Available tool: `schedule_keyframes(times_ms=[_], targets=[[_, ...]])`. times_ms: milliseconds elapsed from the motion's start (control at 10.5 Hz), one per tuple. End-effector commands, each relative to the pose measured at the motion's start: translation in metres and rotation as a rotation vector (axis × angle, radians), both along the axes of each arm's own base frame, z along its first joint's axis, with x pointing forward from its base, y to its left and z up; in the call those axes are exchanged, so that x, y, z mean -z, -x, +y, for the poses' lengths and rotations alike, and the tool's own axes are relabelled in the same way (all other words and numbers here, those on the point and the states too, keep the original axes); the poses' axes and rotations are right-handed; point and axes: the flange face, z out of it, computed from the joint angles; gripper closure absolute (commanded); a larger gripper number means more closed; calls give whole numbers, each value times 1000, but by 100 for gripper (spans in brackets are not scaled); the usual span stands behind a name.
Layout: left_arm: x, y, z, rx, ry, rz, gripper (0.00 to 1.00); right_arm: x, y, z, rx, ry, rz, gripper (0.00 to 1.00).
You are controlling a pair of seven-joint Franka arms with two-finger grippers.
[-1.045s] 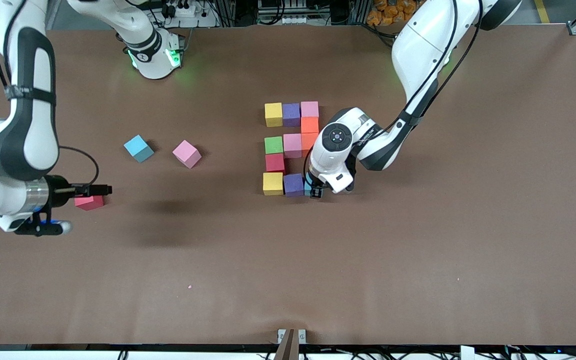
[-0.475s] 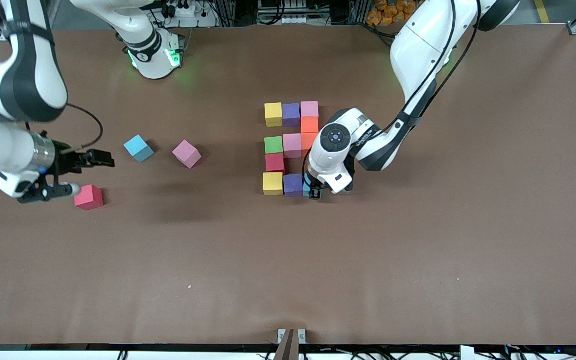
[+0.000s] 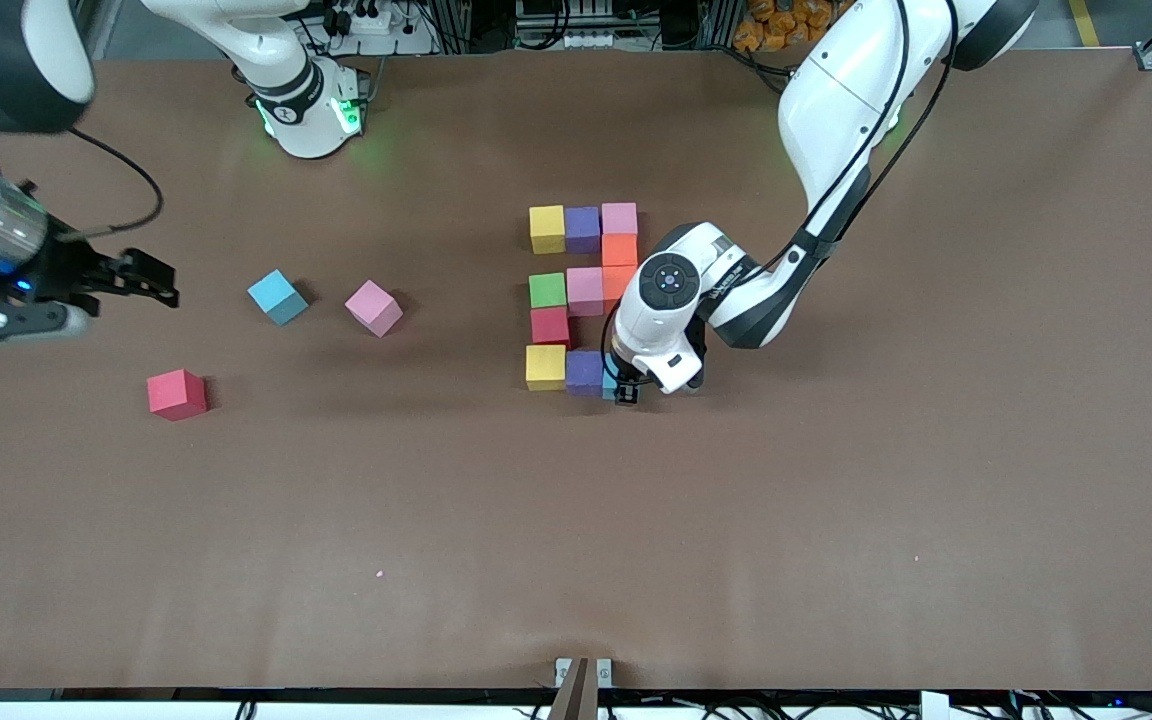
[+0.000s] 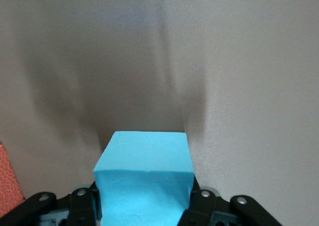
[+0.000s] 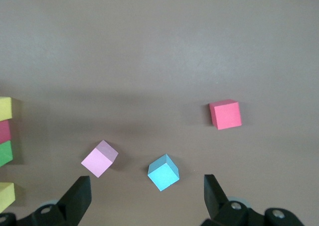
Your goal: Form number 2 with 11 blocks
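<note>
A partial digit of coloured blocks lies mid-table: yellow [image 3: 547,229], purple [image 3: 583,229], pink [image 3: 619,217] and orange [image 3: 619,250] farthest from the front camera, then green [image 3: 547,290] and pink [image 3: 584,290], then red [image 3: 550,325], yellow [image 3: 546,367] and purple [image 3: 586,371] nearest. My left gripper [image 3: 626,390] is shut on a light blue block [image 4: 144,176], low at the table beside the near purple block. My right gripper [image 3: 151,280] is open and empty over the table at the right arm's end.
Three loose blocks lie toward the right arm's end: light blue [image 3: 277,297], pink [image 3: 374,307] and red [image 3: 177,394]. They also show in the right wrist view, light blue [image 5: 163,172], pink [image 5: 99,158] and red [image 5: 225,114]. An orange block's edge [image 4: 10,178] shows in the left wrist view.
My right gripper has risen and drawn away from the red block, which stays on the table. My left gripper has edged the light blue block slightly toward the purple block.
</note>
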Motion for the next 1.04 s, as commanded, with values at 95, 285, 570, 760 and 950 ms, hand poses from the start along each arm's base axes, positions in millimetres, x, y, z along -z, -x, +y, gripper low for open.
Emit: schedule_keyframes(times_ms=[95, 285, 570, 760, 950], targets=[[1, -6, -3, -1, -12, -21, 0, -56, 7, 6, -12, 3, -3, 0], [-21, -14, 4, -9, -19, -32, 0, -64, 10, 2, -18, 1, 0, 0], [-73, -17, 7, 6, -40, -59, 0, -67, 12, -14, -78, -2, 8, 0], [-103, -18, 10, 28, -49, -80, 0, -65, 6, -16, -7, 2, -12, 0], [-140, -25, 29, 132, -76, -89, 0, -68, 9, -17, -1, 1, -8, 0]])
